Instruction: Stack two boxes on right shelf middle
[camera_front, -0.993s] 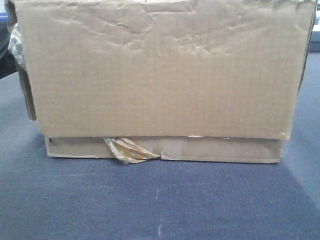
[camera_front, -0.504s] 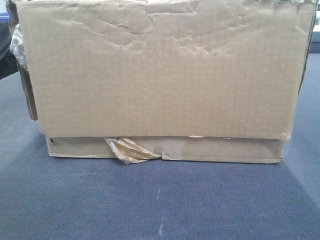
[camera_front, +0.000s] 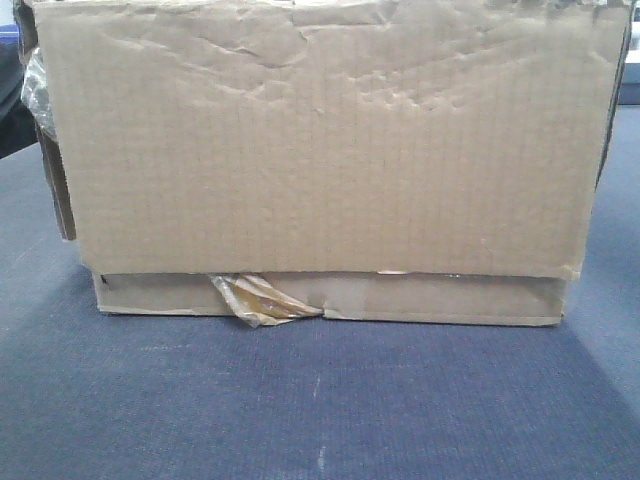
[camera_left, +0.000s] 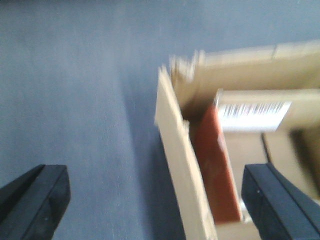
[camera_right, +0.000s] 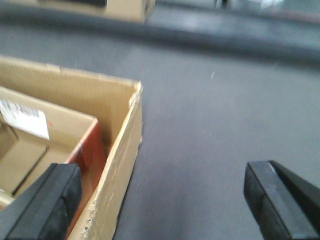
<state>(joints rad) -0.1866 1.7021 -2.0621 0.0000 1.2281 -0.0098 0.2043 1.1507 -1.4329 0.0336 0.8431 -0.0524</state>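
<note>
A wide brown cardboard box (camera_front: 320, 150) with a dented, creased face fills the front view, torn yellowish tape (camera_front: 262, 300) peeling at its lower seam. It is open-topped and holds a smaller carton (camera_left: 255, 115) with a barcode label and a reddish side. My left gripper (camera_left: 157, 200) is open and straddles the box's left wall (camera_left: 175, 140), one finger (camera_left: 280, 200) over the inside. My right gripper (camera_right: 162, 197) is open across the right wall (camera_right: 122, 150), one finger (camera_right: 47, 200) over the inside. The right shelf is out of view.
The box stands on a blue-grey fabric surface (camera_front: 320, 410). Another cardboard box (camera_right: 125, 7) sits far back in the right wrist view, beyond a dark ridge (camera_right: 240, 40). Both wrist views are blurred.
</note>
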